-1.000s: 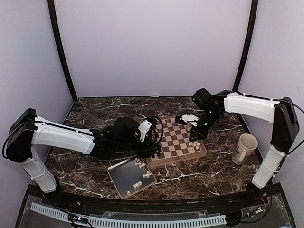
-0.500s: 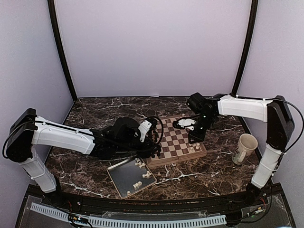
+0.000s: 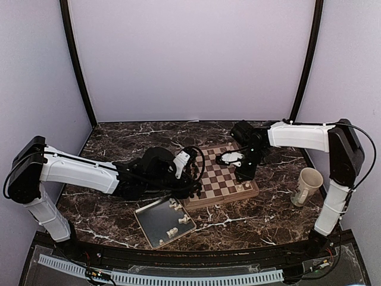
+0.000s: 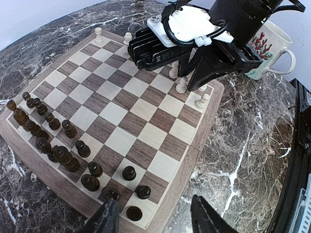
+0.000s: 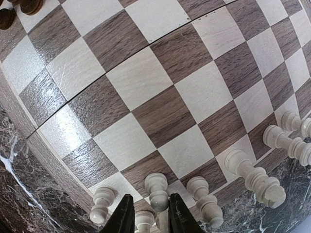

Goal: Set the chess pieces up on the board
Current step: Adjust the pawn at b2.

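The left arm lies low, stretched from left of the board [image 3: 219,181] toward its left edge. The left pincer [image 4: 155,216] hangs just off that edge with its fingers about half open and nothing between them.

The right arm rises to the right of the board; its forearm reaches leftward above the board's far right corner and the wrist bends down. The right pincer [image 5: 150,203] hangs over the row of white pieces [image 5: 252,175] on the board's right edge. Its fingers stand part-way apart on either side of one pawn [image 5: 156,184]; whether they press it or only flank it, I cannot tell.

Only the top view shows the tray [image 3: 149,221] on the table [image 3: 119,140] just off the board's near left corner, with several white pieces lying in it. It also shows both arms whole.

Only the left wrist view shows the dark pieces [image 4: 53,145] clearly; they stand in two rough rows along the board's left edge. A few white pieces stand upright at the opposite edge under the right pincer, and two more stand along the board's far side. That view also shows red coral printed on the mug [image 4: 270,46], which stands well right of the board.

Only the right wrist view shows the pawn between the fingers, with further white pieces close on either side of it along the same edge. The middle squares of the board are bare.
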Tool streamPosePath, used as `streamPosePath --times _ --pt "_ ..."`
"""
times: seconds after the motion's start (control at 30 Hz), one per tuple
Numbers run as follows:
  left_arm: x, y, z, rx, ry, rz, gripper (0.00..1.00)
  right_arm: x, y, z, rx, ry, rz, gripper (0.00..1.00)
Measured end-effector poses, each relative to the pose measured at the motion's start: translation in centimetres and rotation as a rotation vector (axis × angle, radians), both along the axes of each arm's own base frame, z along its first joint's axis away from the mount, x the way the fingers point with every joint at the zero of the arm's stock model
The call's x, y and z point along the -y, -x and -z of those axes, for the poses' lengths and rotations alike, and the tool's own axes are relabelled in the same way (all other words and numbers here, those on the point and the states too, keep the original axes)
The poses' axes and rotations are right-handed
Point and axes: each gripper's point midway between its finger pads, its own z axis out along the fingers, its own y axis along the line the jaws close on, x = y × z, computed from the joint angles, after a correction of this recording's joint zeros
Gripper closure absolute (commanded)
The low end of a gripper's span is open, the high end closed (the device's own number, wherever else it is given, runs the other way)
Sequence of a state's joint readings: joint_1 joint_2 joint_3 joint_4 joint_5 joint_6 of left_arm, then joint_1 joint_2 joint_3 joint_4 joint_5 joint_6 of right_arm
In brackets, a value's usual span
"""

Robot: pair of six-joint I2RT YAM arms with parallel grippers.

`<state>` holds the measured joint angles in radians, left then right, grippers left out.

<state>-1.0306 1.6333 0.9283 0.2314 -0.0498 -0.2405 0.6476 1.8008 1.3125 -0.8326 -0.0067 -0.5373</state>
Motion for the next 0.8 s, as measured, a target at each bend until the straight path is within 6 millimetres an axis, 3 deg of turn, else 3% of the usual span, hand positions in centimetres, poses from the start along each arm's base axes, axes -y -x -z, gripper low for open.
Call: streamPosePath --times 0.2,0.5,0.8 --pt "0.09 0.04 -0.07 0.0 0.006 0.004 0.48 0.04 0.06 0.71 -0.013 0.014 0.002 0.84" --pt "-0.14 0.2 0.41 -0.008 -0.002 0.003 0.48 -0.53 0.06 0.63 -0.015 0.008 -0.004 0.86" --pt "-0.09 0.22 0.44 -0.009 -0.001 0.005 0.47 -0.54 0.05 0.89 -0.02 0.012 0.0 0.76"
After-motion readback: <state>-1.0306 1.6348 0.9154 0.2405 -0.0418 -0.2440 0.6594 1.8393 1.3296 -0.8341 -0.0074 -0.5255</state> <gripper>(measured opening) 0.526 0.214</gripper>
